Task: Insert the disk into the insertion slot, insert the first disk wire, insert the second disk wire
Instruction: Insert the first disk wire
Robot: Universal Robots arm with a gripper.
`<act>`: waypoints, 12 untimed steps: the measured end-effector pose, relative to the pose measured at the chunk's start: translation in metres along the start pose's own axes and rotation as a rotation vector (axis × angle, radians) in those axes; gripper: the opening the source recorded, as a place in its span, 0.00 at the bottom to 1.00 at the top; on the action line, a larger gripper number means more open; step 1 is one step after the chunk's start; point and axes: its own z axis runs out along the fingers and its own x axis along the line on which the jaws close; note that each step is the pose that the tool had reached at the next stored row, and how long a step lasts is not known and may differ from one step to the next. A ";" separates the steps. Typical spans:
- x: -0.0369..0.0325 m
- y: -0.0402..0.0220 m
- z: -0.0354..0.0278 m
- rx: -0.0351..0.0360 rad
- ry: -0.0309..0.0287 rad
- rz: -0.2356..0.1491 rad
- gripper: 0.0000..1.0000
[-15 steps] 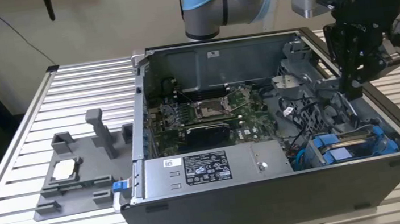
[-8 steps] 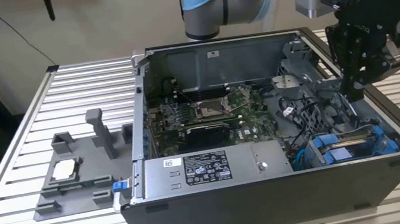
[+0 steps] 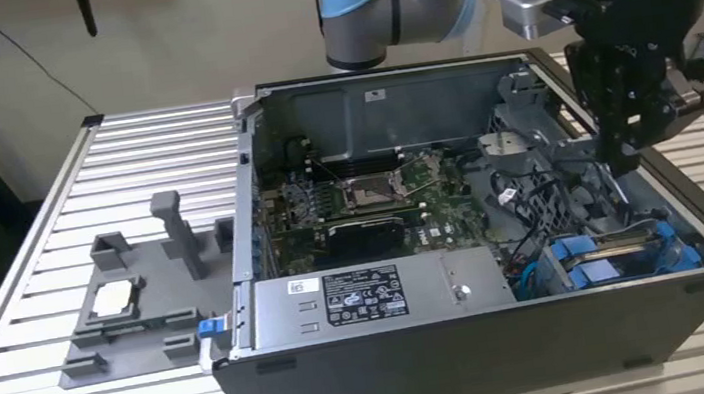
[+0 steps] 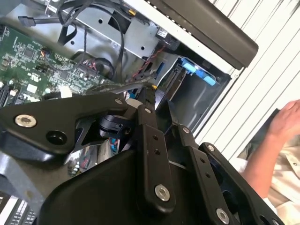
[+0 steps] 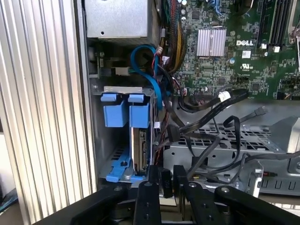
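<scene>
Hand (image 5: 164,177) linkages sit closest to both wrist cameras. The fingers (image 5: 148,197) are drawn close on a small black plug (image 5: 165,183), which I judge to be the end of a disk wire.

Slatted table (image 3: 15,299) carries the computer case (image 3: 481,368), which is open on top. A green motherboard (image 5: 225,61) covers part of the case floor.

The insertion slot (image 5: 119,145) is dark metal with blue plastic tabs (image 5: 115,111). It sits in the case corner at the exterior view's right, on the side nearest that camera. The disk (image 5: 138,150) appears already seated in it, with one thin edge showing.

Key relation: in the exterior view the hand hangs above the slot and farther back in the case. In the first wrist view the disk's edge lies just ahead of the fingertips, slightly off to one side. Its long axis is in line with their reach.

Labels: a white sticker (image 3: 364,294) on the power supply (image 3: 471,288), and print on the motherboard. Neither transcribed.
</scene>
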 end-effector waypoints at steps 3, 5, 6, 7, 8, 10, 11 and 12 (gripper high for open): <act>-0.0025 0.0047 -0.0013 0.0353 0.0136 0.001 0.27; -0.0040 0.0077 -0.0021 0.0546 0.0285 -0.001 0.27; -0.0045 0.0093 -0.0026 0.0642 0.0349 -0.001 0.27; -0.0048 0.0103 -0.0026 0.0721 0.0376 -0.001 0.27; -0.0052 0.0109 -0.0023 0.0803 0.0385 0.000 0.27; -0.0057 0.0122 -0.0012 0.0979 0.0393 0.002 0.27; -0.0059 0.0129 -0.0004 0.1052 0.0394 0.003 0.27; -0.0061 0.0134 0.0004 0.1118 0.0398 0.003 0.27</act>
